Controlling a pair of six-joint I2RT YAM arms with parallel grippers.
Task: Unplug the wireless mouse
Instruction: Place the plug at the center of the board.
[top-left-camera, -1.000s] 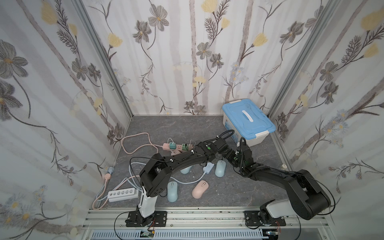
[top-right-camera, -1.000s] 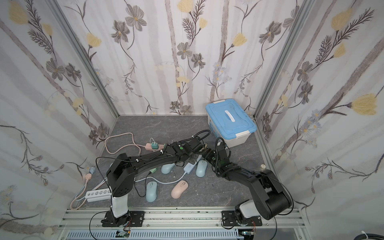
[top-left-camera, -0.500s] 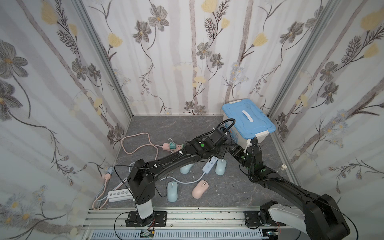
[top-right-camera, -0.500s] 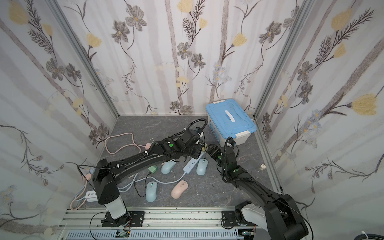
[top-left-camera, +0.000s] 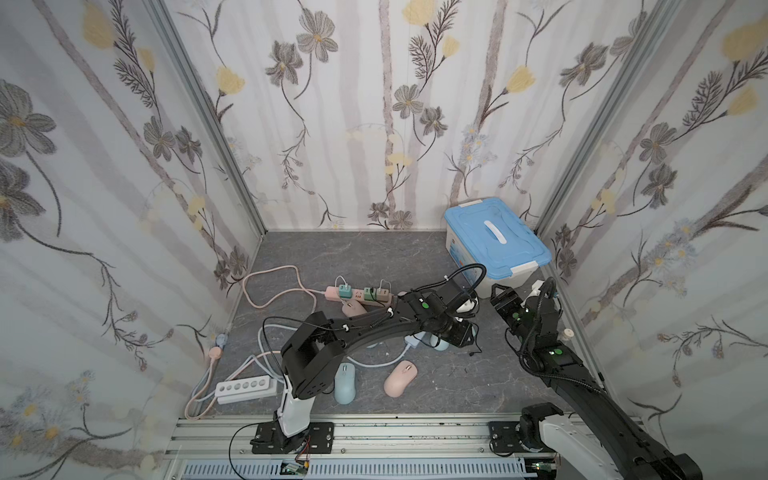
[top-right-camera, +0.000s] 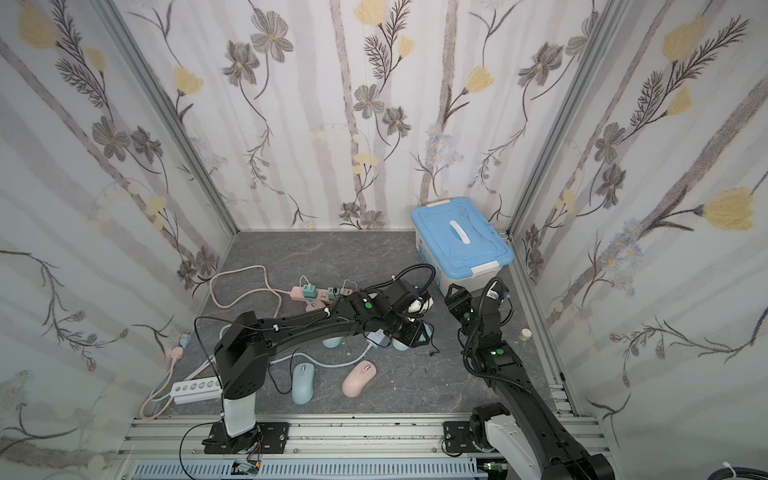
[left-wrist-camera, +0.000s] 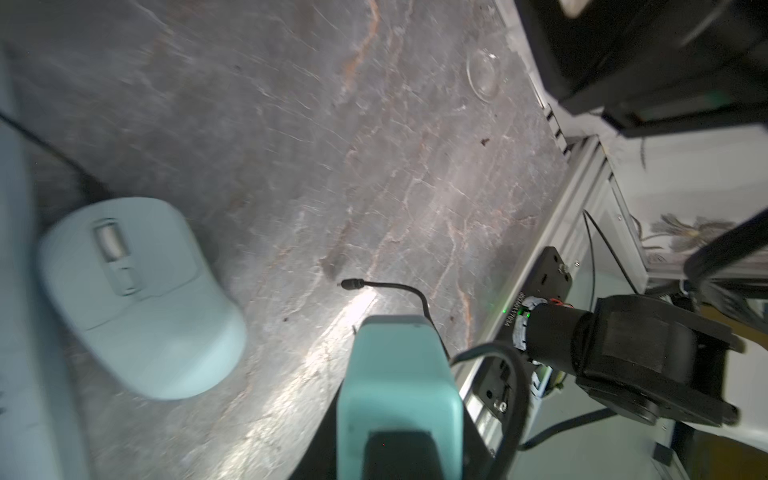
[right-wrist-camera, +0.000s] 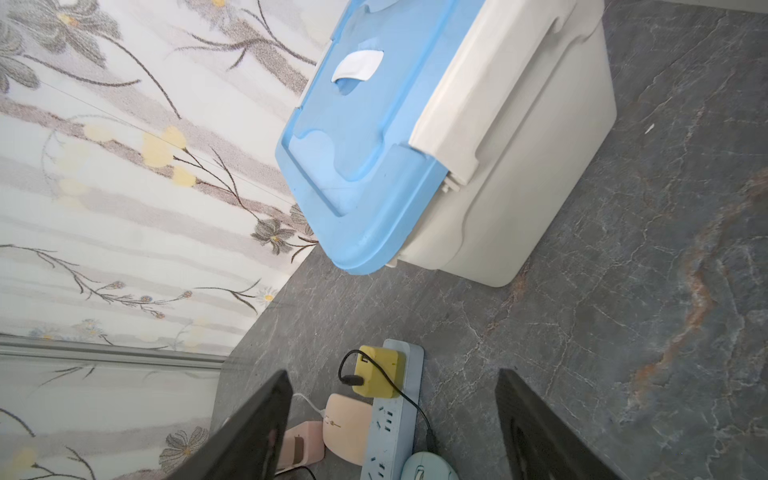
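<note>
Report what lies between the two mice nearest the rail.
Bare grey floor lies between the light blue mouse and the pink mouse; a pale cable only skirts the gap's far edge. Both top views show it.

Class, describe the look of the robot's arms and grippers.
The left arm and right arm are black, with white base segments, looping black cables and small green lights. The left gripper has black fingers around a teal adapter; the right gripper, black fingers.
</note>
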